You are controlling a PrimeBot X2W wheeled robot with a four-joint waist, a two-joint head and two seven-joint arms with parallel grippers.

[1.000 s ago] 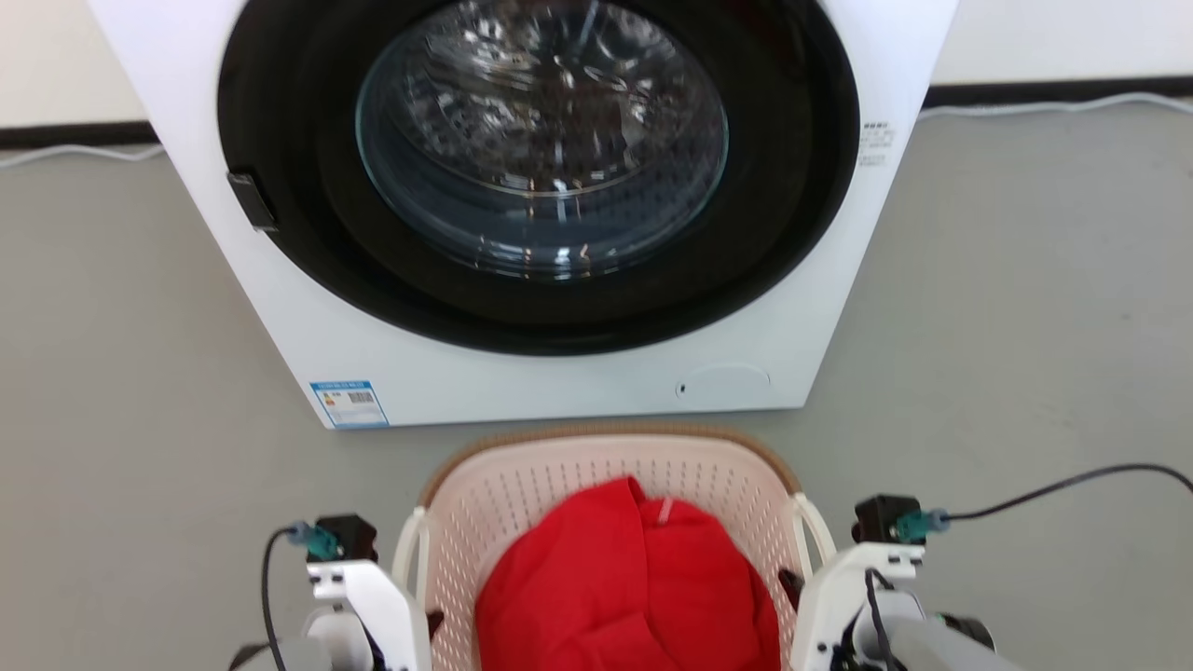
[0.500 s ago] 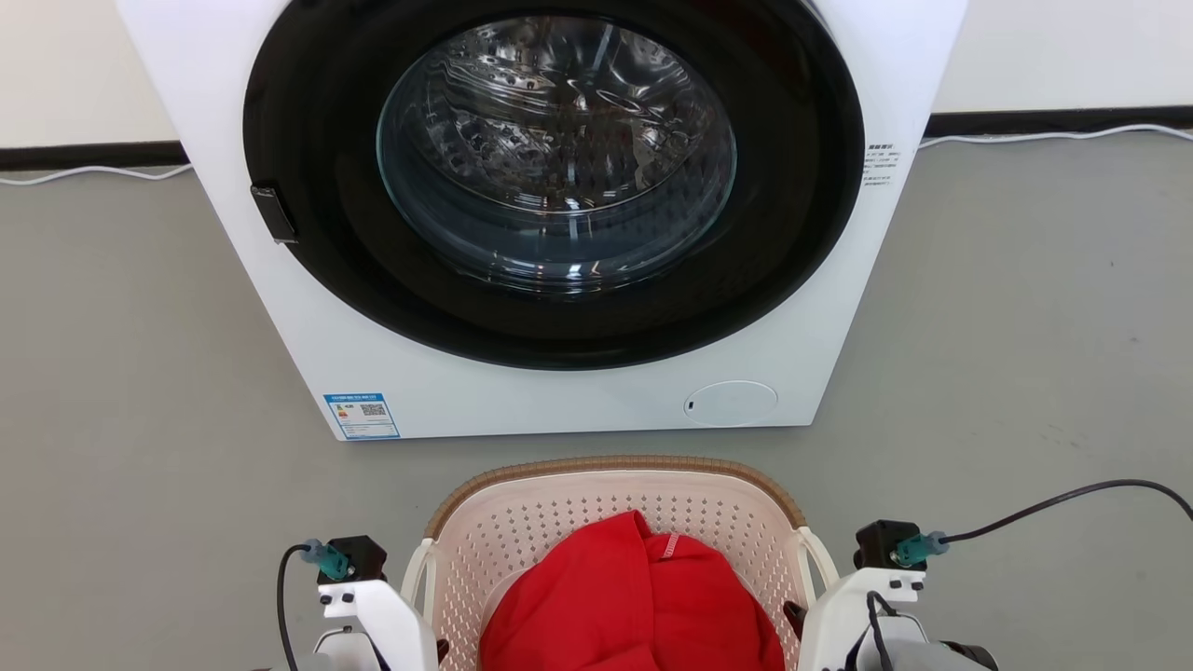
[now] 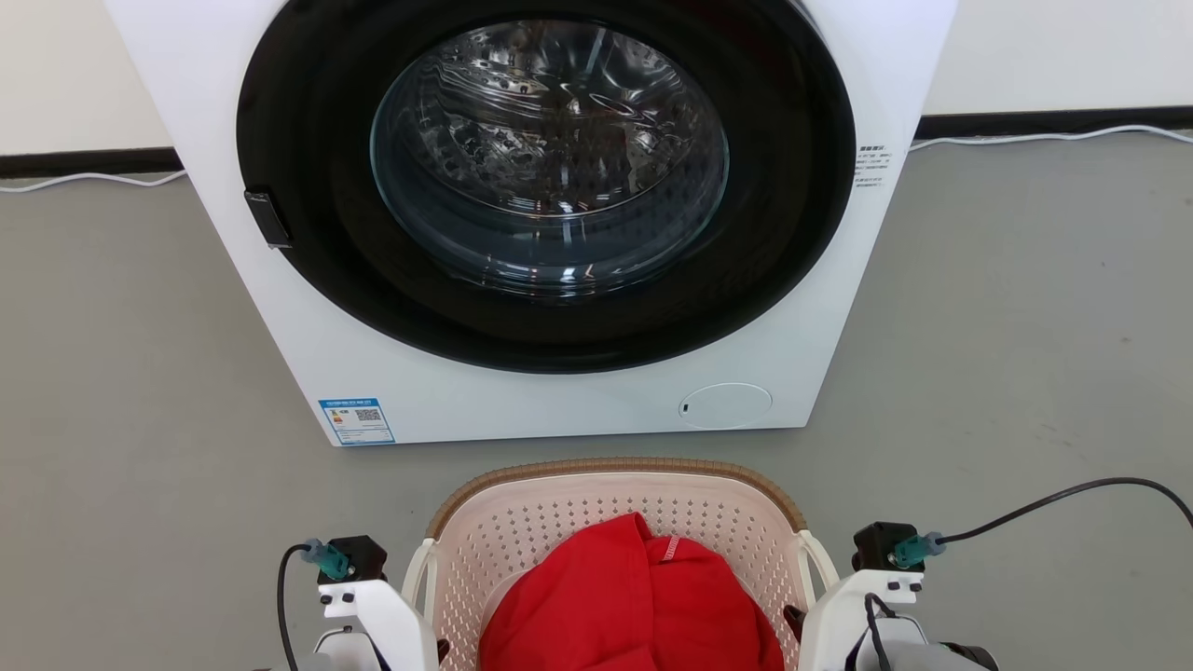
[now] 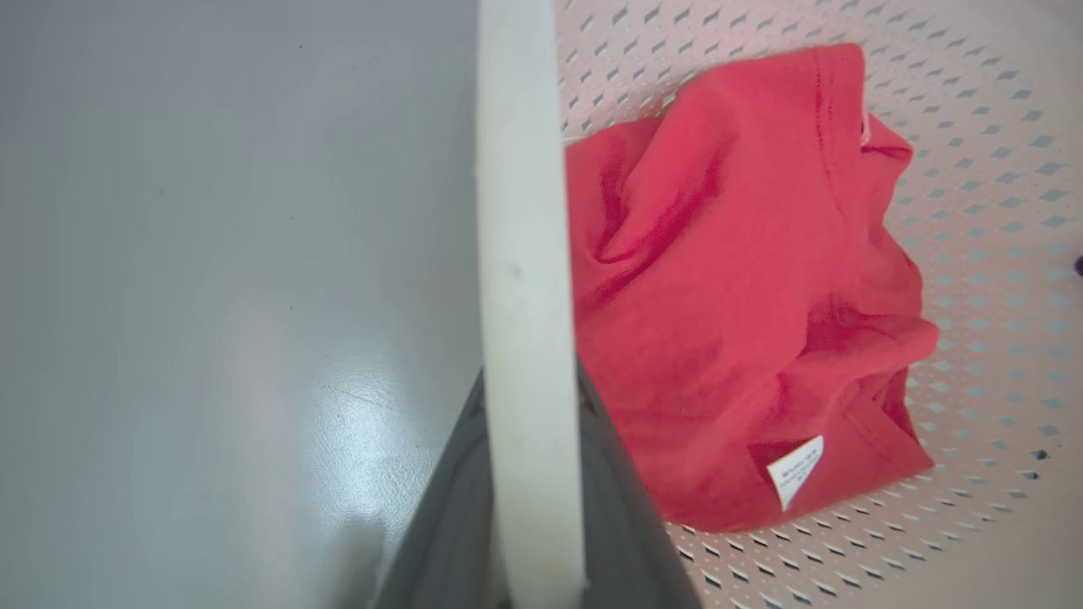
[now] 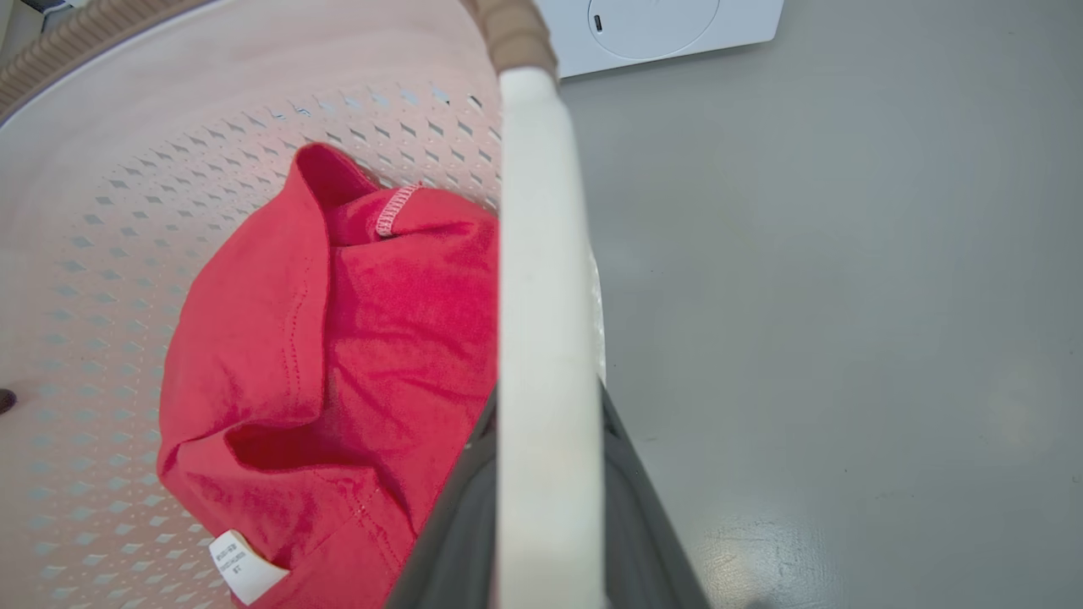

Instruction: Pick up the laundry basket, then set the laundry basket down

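The laundry basket (image 3: 615, 468), cream-white and perforated with a brown woven-look rim, sits at the bottom middle of the head view with a red garment (image 3: 634, 606) inside. My left gripper (image 4: 529, 440) is shut on the basket's left loop handle (image 4: 520, 254), and its dark fingers (image 4: 622, 499) flank the white bar. My right gripper (image 5: 548, 440) is shut on the right loop handle (image 5: 541, 254) in the same way. Both white wrists (image 3: 373, 606) (image 3: 857, 596) stand close against the basket's sides. Whether the basket's base touches the floor is hidden.
A white front-loading washing machine (image 3: 559, 401) with its round dark door shut stands just beyond the basket. Grey floor (image 3: 1007, 354) spreads to either side. White cables (image 3: 1025, 138) run along the dark skirting at the back wall.
The camera has shifted, so the washing machine sits lower in the head view. The gap between the basket's rim and the machine's base looks a little wider. Both grips stay the same.
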